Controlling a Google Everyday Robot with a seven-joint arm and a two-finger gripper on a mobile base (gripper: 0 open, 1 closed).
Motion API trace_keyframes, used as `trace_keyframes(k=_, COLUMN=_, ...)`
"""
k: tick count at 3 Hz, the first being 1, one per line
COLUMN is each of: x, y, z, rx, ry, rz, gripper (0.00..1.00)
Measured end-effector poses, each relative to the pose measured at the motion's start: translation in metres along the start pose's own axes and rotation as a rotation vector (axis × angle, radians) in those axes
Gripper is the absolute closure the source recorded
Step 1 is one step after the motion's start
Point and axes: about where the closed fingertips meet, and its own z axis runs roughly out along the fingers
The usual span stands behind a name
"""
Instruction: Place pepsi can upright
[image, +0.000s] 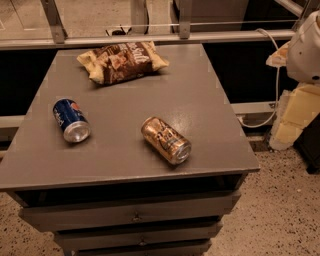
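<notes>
The pepsi can (71, 120), dark blue with a red-white logo, lies on its side on the left part of the grey table top (200, 105). Its silver end faces the front. My gripper (293, 118), cream-coloured under a white arm joint (306, 46), hangs off the table's right side. It is far from the pepsi can and touches nothing on the table.
A gold-brown can (166, 140) lies on its side near the table's front middle. A brown and yellow chip bag (122, 61) lies at the back. Drawers (135, 216) sit under the table top. A rail (150, 39) and a white cable (274, 85) run behind.
</notes>
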Motion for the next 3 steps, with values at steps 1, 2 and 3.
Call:
trace_keyframes(k=1, x=0.000, y=0.000, z=0.000, rx=0.000, ry=0.000, rz=0.000, gripper=0.00)
trace_keyframes(k=2, x=-0.040, y=-0.012, z=0.024, rx=-0.016, ry=-0.053, rz=0.060, gripper=0.00)
trace_keyframes(k=3, x=-0.107, y=-0.030, z=0.047, rx=-0.029, ry=-0.124, rz=0.174, gripper=0.00)
